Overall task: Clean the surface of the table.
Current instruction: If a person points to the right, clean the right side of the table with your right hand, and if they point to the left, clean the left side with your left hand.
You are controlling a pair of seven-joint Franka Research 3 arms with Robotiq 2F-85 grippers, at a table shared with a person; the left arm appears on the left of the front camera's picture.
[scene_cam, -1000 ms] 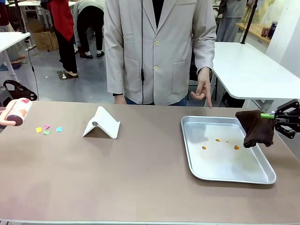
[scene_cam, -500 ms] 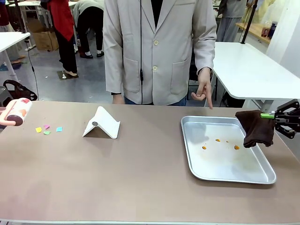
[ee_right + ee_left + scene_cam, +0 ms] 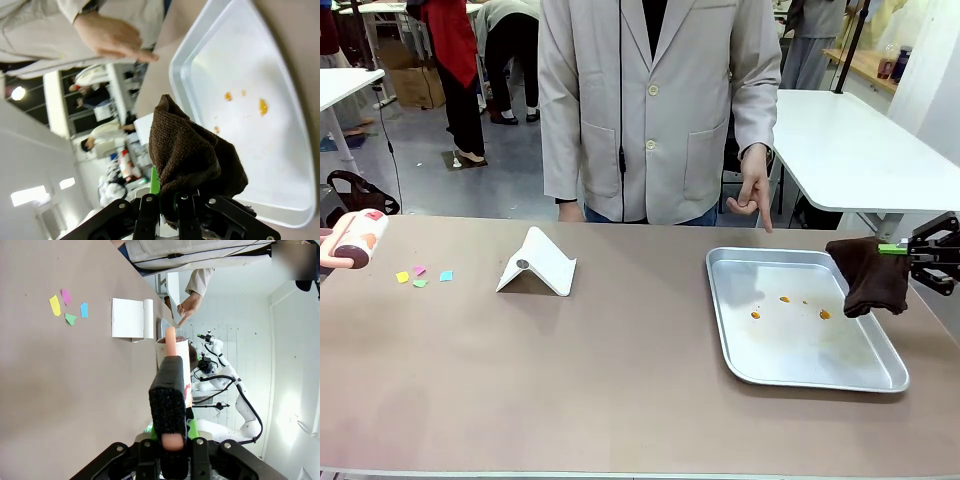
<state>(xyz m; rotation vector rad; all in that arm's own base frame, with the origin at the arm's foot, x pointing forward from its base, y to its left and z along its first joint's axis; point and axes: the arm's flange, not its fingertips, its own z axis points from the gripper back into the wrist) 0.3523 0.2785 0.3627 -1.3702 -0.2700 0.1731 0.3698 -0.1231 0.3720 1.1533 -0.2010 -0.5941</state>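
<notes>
A: jaw status?
B: left gripper (image 3: 172, 436) clenched on the pink handle of a lint roller (image 3: 173, 357), roller head sticks out past the fingertips. front view has the roller at the far left end of the table, can't tell if it touches the top
A: right side?
B: right gripper (image 3: 908, 250) clamped on a dark brown cloth (image 3: 870, 275). cloth hangs from the pads over the right rim of the tray (image 3: 800, 350). can't tell if it touches the rim
A: and the table?
B: table (image 3: 620, 400) runs the full width of the front view, brown top, pale edge nearest the robot. person (image 3: 655, 110) in a light coat stands at the far side
A: what's on it?
B: small paper scraps (image 3: 420, 275) near the left end, yellow, pink, green, blue, close to the roller. white folded stand (image 3: 538, 262) right of them, apart. metal tray on the right half, a few orange spots (image 3: 756, 315) inside it
A: person's hands?
B: one hand (image 3: 752, 190) hangs at the far edge, a finger pointing down behind the tray's back rim, clear of the tray
</notes>
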